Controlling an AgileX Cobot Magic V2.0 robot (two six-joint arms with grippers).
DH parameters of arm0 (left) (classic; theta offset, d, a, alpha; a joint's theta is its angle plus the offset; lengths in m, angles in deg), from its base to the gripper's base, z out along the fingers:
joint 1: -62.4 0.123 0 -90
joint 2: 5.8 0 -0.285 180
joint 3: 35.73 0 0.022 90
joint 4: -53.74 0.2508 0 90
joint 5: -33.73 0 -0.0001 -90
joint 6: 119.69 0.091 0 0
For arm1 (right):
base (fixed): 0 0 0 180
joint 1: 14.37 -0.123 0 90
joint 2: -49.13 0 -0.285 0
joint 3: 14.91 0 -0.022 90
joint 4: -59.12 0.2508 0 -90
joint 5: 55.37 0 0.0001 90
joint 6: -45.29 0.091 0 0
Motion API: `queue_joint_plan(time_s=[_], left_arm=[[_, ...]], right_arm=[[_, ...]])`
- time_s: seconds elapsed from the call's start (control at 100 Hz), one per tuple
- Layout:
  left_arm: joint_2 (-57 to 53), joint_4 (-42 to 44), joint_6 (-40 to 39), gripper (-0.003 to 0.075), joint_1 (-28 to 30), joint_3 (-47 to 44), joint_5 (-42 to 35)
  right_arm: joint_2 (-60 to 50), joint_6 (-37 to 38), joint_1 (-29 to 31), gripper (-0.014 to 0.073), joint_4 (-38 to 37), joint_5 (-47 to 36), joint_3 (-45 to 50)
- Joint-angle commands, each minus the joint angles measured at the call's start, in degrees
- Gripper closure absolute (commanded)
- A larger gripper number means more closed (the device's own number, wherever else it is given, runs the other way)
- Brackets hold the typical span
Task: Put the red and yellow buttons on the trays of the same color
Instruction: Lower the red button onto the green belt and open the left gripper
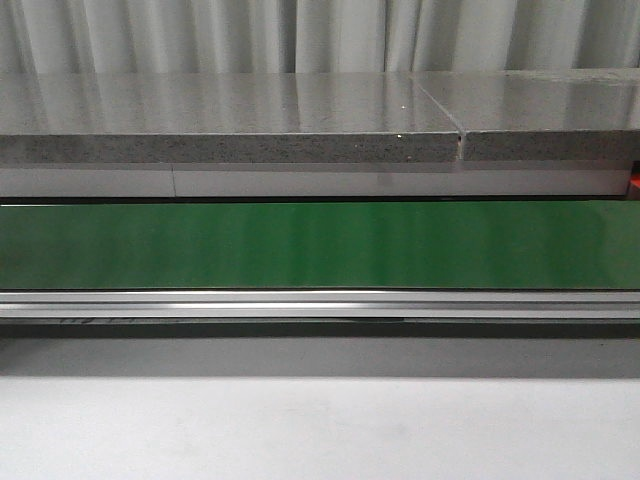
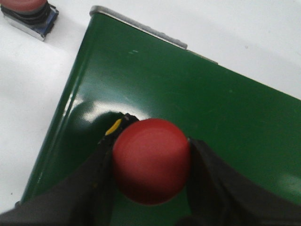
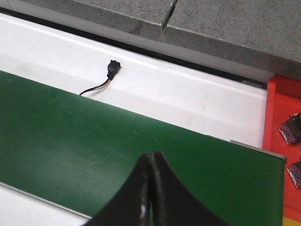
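Red button (image 2: 151,160) sits clamped inside the left gripper (image 2: 149,165).

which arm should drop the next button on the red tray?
Right, probably. The left gripper is already shut on a red button above the green belt. The right gripper is shut and empty, though the red tray shows in its view.

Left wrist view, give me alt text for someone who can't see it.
The left tool grips a red button between its dark fingers above a green belt. A second red button sits on the white surface beyond the belt's corner.
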Motion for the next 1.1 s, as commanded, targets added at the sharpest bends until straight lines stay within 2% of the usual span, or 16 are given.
queue_joint_plan(time_s=[0.0,0.09,0.14,0.26,0.33,0.38,0.82,1.09], left_arm=[[-1.43,-0.86,0.33,0.0720,-0.42,1.35,-1.22],[-1.43,-0.86,1.78,0.0617,-0.42,1.35,-0.80],[-1.43,-0.86,2.10,0.0525,-0.42,1.35,-0.42],[-1.43,-1.07,3.18,0.0223,-0.42,1.35,-0.20],[-1.43,-1.19,3.18,0.0093,-0.51,1.61,-0.20],[-1.55,-1.32,3.18,0.0045,-0.75,1.73,-0.08],[-3.03,-3.20,3.18,0.0050,-3.40,9.99,2.14],[-5.14,0.08,3.18,0.0050,-0.69,11.33,1.25]], right_arm=[[-1.01,-0.54,-0.10,0.0662,0.61,-3.18,-2.12],[-1.01,-0.54,-0.10,0.0662,0.61,-3.18,-2.12],[-1.01,-0.54,-0.10,0.0662,0.61,-3.18,-2.12],[-1.01,-0.54,-0.10,0.0662,0.61,-3.18,-2.12],[-1.01,-0.54,-0.10,0.0662,0.61,-3.18,-2.12],[-1.01,-0.54,-0.10,0.0662,0.61,-3.18,-2.12],[-1.01,-0.54,-0.10,0.0662,0.61,-3.18,-2.12],[-1.01,-0.54,-0.10,0.0662,0.61,-3.18,-2.12]])
